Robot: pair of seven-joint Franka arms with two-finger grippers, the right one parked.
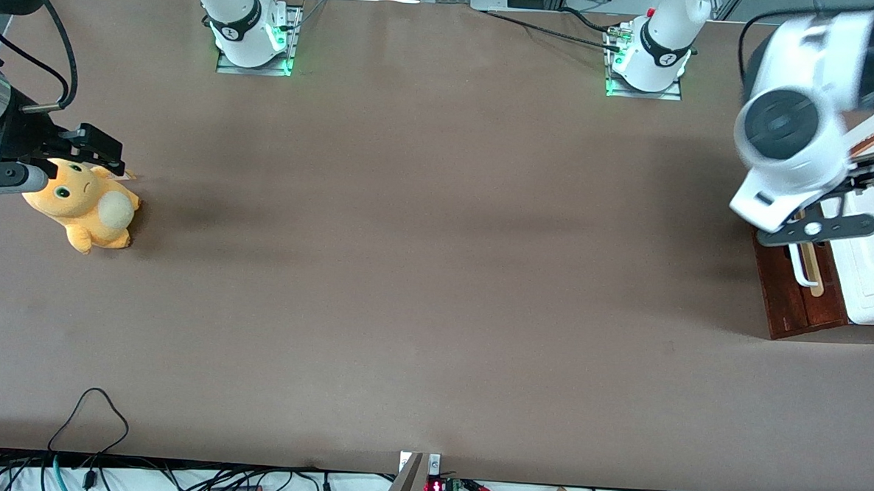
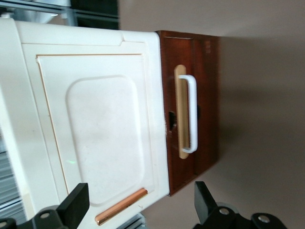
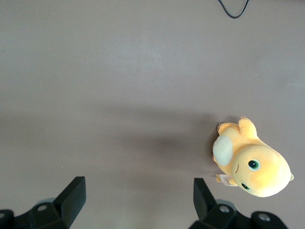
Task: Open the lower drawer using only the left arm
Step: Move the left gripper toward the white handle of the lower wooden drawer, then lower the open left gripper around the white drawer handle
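Your left arm's small black two-finger gripper hangs with fingers spread apart above the white cabinet, holding nothing. Below it, the dark reddish-brown wooden lower drawer sits shut, its white U-shaped handle ungrasped; reaching, gripping and pulling all remain.

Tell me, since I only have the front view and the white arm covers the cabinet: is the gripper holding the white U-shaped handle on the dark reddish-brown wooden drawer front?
Observer: No. In the left wrist view the left arm's black two-finger gripper hangs above the cabinet, apart from the white U-shaped handle.
Operator: Fingers open or shut?
Observer: Open, spread wide, nothing held between them.
Operator: Is the drawer out at all?
Observer: It looks shut: the dark reddish-brown lower drawer front sits against the white cabinet body.
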